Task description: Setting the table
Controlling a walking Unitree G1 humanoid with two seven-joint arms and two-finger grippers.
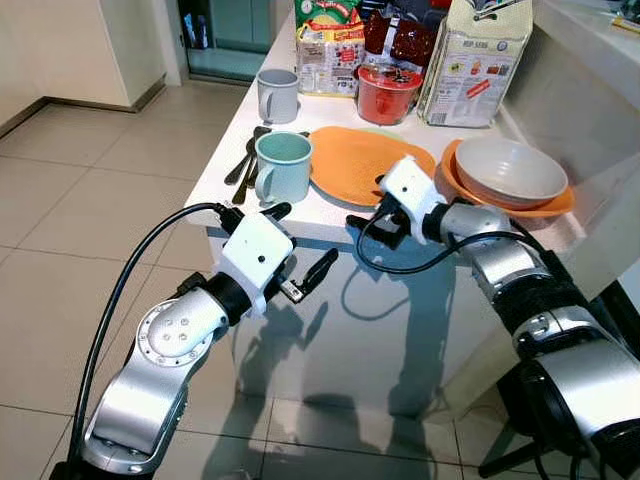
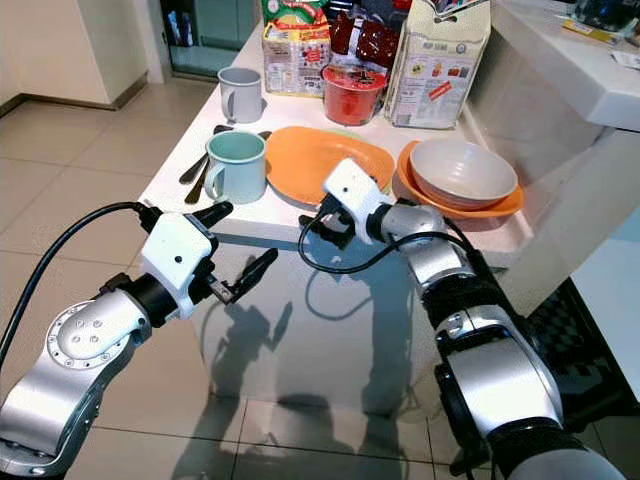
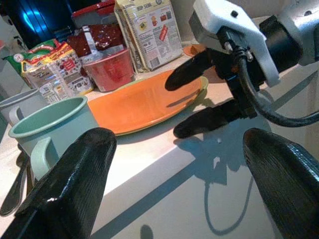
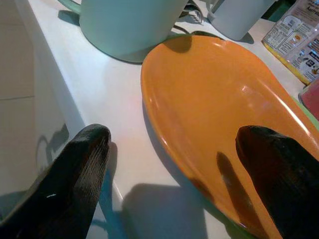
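Note:
An orange plate (image 1: 365, 160) lies near the front edge of the white table (image 1: 330, 225). My right gripper (image 1: 372, 208) is open at the plate's near rim, with one finger over the plate (image 4: 214, 99) and the other by the table edge. A mint-green mug (image 1: 283, 165) stands just left of the plate, with dark cutlery (image 1: 245, 160) beside it and a grey mug (image 1: 278, 95) behind. My left gripper (image 1: 305, 235) is open and holds nothing. It hangs in front of the table edge, below the green mug (image 3: 50, 124).
A beige bowl (image 1: 510, 170) rests on a second orange plate at the table's right. A red container (image 1: 388, 92) and food packages (image 1: 472, 60) line the back. A white counter (image 1: 590, 40) rises on the right. Tiled floor (image 1: 90, 190) spreads to the left.

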